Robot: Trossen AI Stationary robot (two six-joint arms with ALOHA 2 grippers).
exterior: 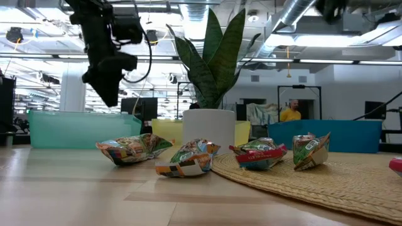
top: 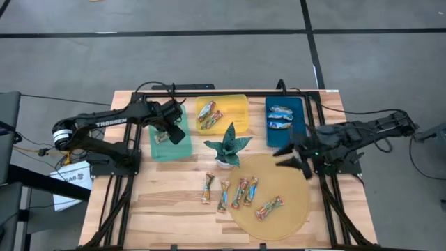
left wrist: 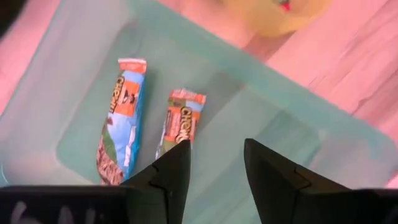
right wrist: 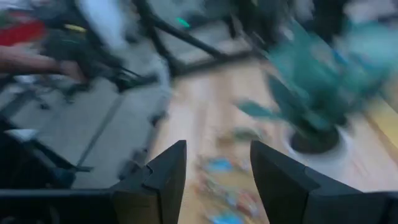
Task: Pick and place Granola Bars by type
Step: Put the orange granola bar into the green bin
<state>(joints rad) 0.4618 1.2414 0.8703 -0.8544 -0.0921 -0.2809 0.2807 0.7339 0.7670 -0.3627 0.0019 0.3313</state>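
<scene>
While over teal tray [top: 159, 149], left gripper [left wrist: 216, 163] apparently empty.

A wooden worktop [top: 174, 209] stands on a grey floor [top: 209, 56] crossed by dark lines. Beyond it, ceiling ducts [exterior: 314, 12], strip lights and a distant person [exterior: 291, 112] show.

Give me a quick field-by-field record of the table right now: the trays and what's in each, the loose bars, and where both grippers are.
green tray: two bars, seen in the left wrist view
yellow tray: bars in its left part
blue tray: blue-wrapped bars
loose bars: five at the table's front, some on the round woven mat
plant: potted, mid-table
left gripper: open, empty, above the green tray
right gripper: open, empty, over the mat's edge near the blue tray
</scene>
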